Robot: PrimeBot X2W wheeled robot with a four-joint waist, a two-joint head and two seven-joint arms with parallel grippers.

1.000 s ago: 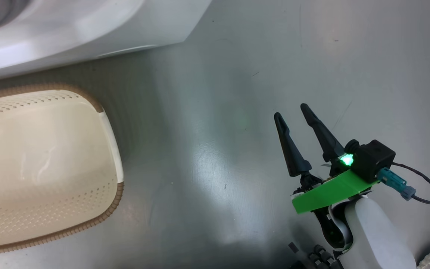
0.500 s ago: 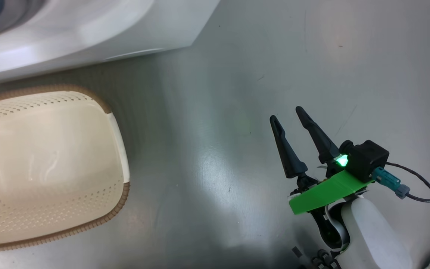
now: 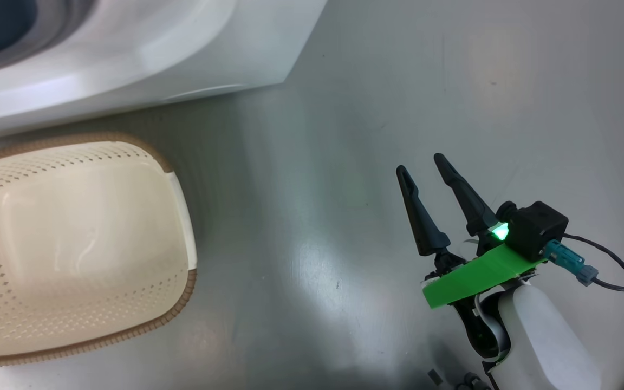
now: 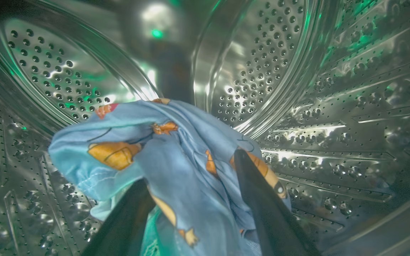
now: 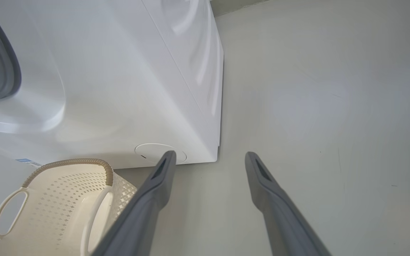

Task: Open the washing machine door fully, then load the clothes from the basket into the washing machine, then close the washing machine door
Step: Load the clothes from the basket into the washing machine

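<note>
**Clothes inside drum; left hand spread, cloth lying across its fingers**

Left wrist view: the left hand (image 4: 190, 167) is inside the perforated steel drum (image 4: 41, 71). Its fingers stand well apart, clamping nothing. The clothes (image 4: 148, 142), blue fabric with orange-brown prints, lie directly ahead of it. They bunch between the two fingers and drape over them, with the bulk spreading crosswise towards that view's left. In my judgement the next move depends on this contact: pulling the hand straight back along the fingers risks dragging the fabric out. Whether the bundle's underside rests on the drum wall is hidden by the fingers.

Head view: the basket (image 3: 182, 292) stands on the floor (image 3: 344, 108) just in front of the washing machine (image 3: 128, 54). Its visible interior is bare, and its left end is cut off by the frame.

Further right, the right hand (image 3: 421, 163) hangs over the floor, well apart from the basket, with its fingers spread and nothing in them. The left arm is clearly the nearer to the clothes. How far the washing machine door stands open cannot be told.
</note>
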